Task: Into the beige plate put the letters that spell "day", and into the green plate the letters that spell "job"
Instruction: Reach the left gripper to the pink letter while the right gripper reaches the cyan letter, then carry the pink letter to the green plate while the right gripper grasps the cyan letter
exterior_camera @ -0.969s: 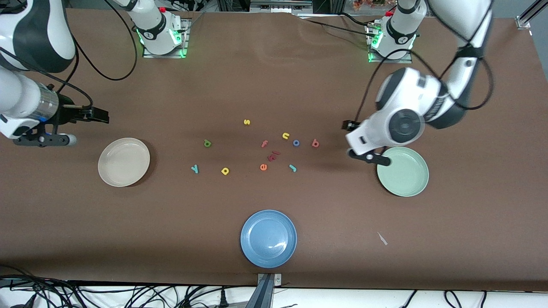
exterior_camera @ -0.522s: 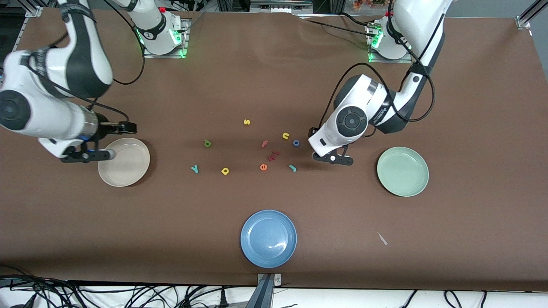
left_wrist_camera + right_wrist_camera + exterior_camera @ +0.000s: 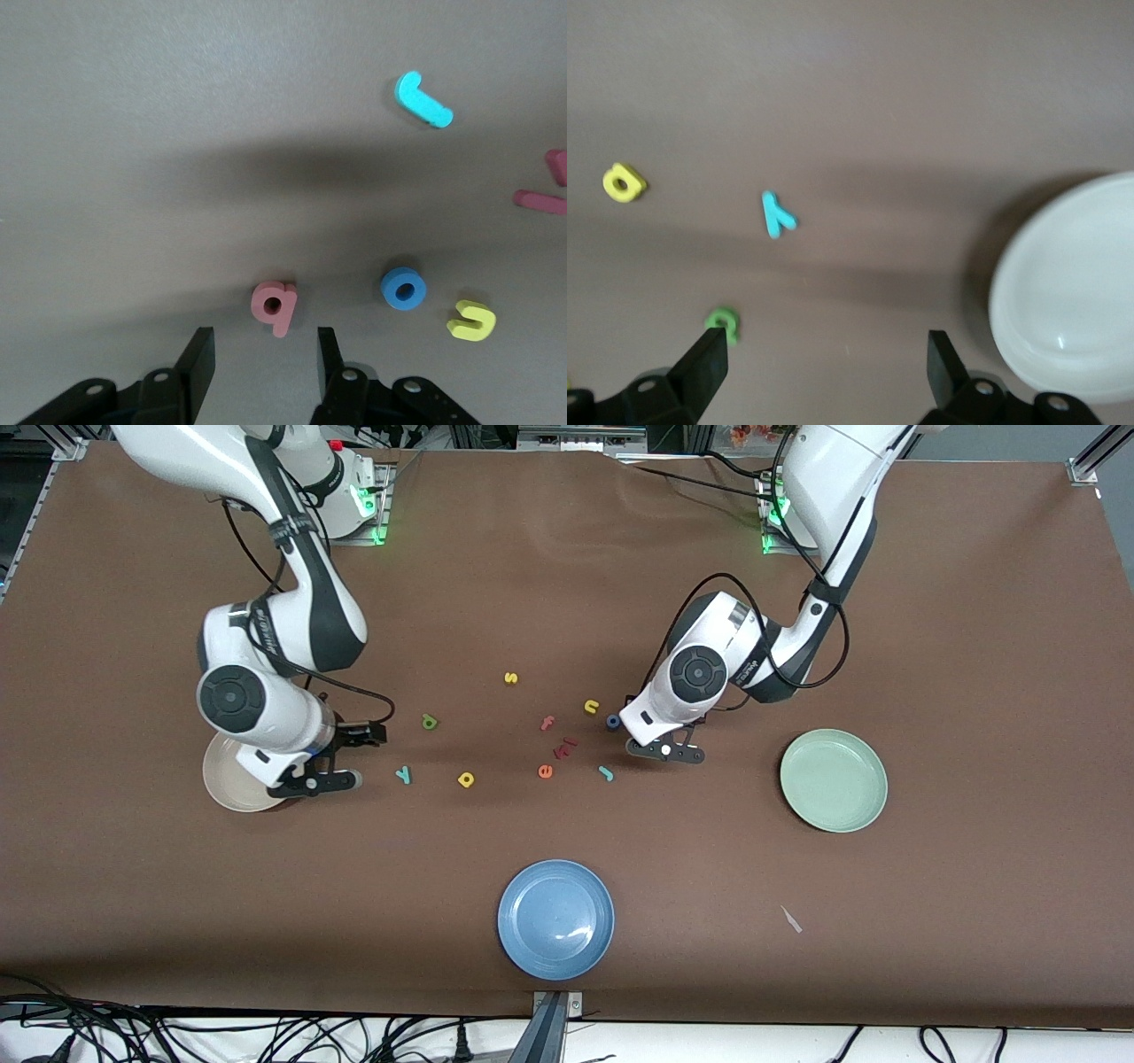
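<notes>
Brown paper-covered table (image 3: 974, 691) – cables (front edge) – L gripper (image 3: 264, 367) part-open over pink "b" (image 3: 273, 305), R gripper (image 3: 824, 372) wide open.

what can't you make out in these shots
- Red-pink b: hidden in the front view by the left arm; shows only in the left wrist view.
- Beige plate: partly covered by the right arm in the front view; cut by the edge in the right wrist view.
- Dark red pieces by the e: too small to read.

Blue plate (image 3: 555, 919) — yellow "s" (image 3: 510, 678)
</notes>
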Action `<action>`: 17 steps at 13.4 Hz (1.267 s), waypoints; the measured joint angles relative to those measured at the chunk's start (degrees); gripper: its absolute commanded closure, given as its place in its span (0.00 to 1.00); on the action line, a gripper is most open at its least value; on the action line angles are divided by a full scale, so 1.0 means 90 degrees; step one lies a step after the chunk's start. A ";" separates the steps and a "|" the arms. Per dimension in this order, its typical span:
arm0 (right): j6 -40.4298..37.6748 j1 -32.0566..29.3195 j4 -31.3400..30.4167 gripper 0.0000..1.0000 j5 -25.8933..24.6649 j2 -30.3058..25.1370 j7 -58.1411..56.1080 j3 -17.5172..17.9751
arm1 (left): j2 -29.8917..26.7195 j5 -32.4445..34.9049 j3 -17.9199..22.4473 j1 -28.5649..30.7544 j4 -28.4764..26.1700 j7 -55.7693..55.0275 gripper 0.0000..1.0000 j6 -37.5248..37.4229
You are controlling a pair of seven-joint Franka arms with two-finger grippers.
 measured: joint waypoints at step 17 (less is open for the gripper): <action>0.2206 -0.0186 -0.0417 0.04 -0.0001 0.0961 -0.3046 0.0420 | 0.0315 0.0484 0.0036 -0.0127 -0.0291 -0.0205 1.00 0.0781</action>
